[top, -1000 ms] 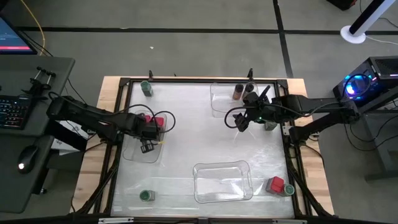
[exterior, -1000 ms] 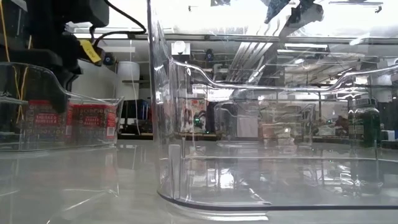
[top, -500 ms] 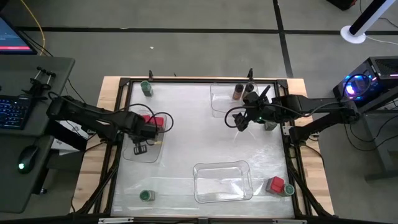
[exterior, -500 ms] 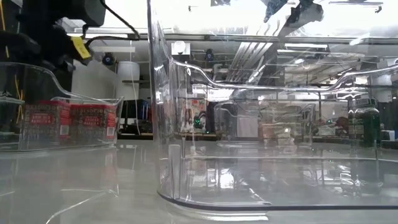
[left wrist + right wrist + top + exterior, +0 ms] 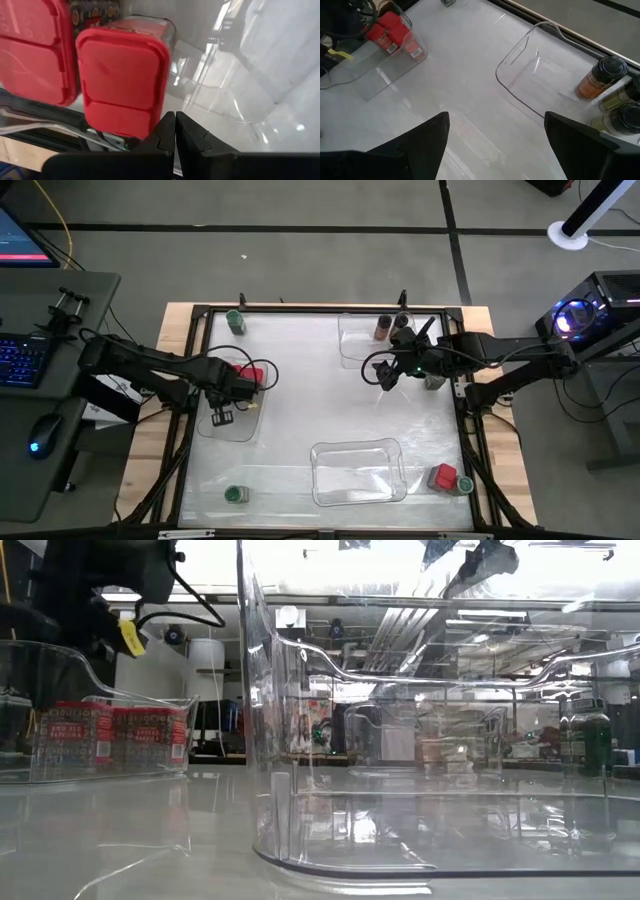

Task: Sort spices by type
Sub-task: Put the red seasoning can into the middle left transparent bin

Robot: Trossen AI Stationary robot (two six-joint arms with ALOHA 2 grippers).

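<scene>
Two red square-topped boxes (image 5: 245, 373) stand side by side in the far end of the left clear tray (image 5: 212, 430); the left wrist view shows them from above (image 5: 122, 80). My left gripper (image 5: 174, 131) is shut and hangs over that tray (image 5: 222, 417), next to the boxes and apart from them. My right gripper (image 5: 385, 375) is open above the table's middle right (image 5: 495, 150). A brownish jar (image 5: 600, 77) and dark-lidded jars (image 5: 401, 325) stand in the far tray (image 5: 535, 65). Green-lidded jars stand far left (image 5: 236, 322) and near left (image 5: 234, 495). A third red box (image 5: 443, 477) sits near right.
A third clear tray (image 5: 358, 472) lies at the near middle and fills the front of the low view (image 5: 400, 790). Another dark-lidded jar (image 5: 433, 381) stands by the right edge. A dark frame (image 5: 200, 312) borders the table. Bare tabletop (image 5: 300, 400) lies between the trays.
My left gripper has drawn a short way toward the table's left edge, away from the red boxes, and in the low view it has risen. The boxes have stayed in the tray. My right arm has kept still.
</scene>
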